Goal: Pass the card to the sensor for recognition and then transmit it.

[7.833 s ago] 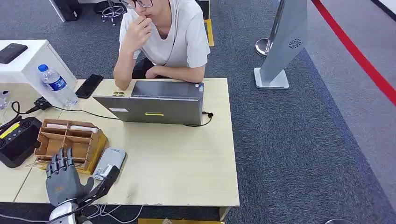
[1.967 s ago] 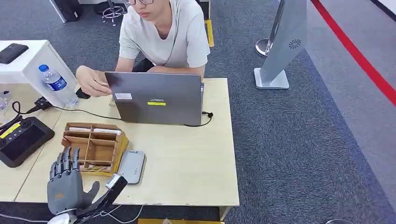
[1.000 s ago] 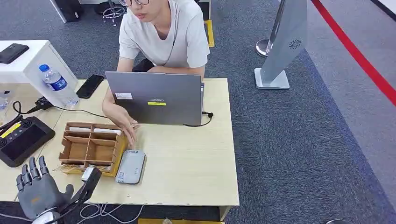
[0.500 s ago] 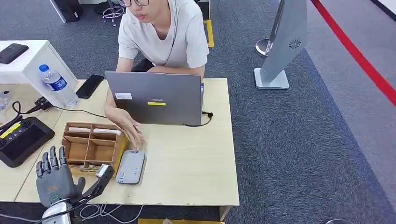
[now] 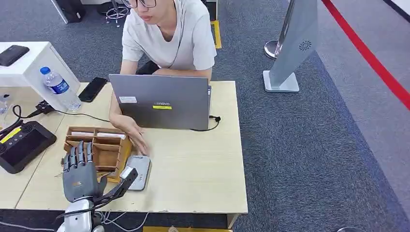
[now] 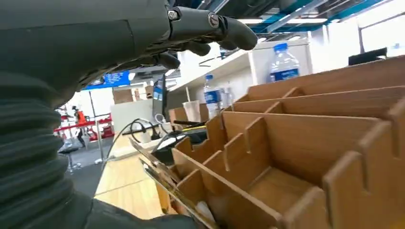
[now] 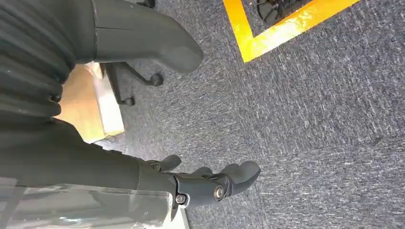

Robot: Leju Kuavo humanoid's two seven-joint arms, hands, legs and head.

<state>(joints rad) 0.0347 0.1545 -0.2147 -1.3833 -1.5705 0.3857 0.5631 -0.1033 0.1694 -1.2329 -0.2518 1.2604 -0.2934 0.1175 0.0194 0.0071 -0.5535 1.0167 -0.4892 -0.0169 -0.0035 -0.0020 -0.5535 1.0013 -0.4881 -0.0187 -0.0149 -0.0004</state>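
A wooden card organizer (image 5: 104, 145) stands on the table, with a flat grey sensor (image 5: 143, 166) lying just to its right. Thin cards (image 6: 160, 175) lean out of the organizer's near slot, close under my left hand. My left hand (image 5: 81, 175) hovers over the organizer's near edge, fingers spread and holding nothing. Its thumb reaches toward the sensor's near left corner. The organizer's dividers (image 6: 267, 143) sit right in front of that hand (image 6: 95, 43). My right hand (image 7: 210, 183) hangs over the carpet, fingers loosely extended and empty.
A person sits behind an open laptop (image 5: 162, 104) with a hand (image 5: 137, 139) resting by the organizer's far right corner. A black controller (image 5: 21, 145), a water bottle (image 5: 58, 87) and a phone (image 5: 93, 89) are on the left. A cable (image 5: 87, 116) crosses the table.
My left hand has risen from the table's near edge and moved right and forward, over the organizer's near side. The person's hand stays by the organizer.
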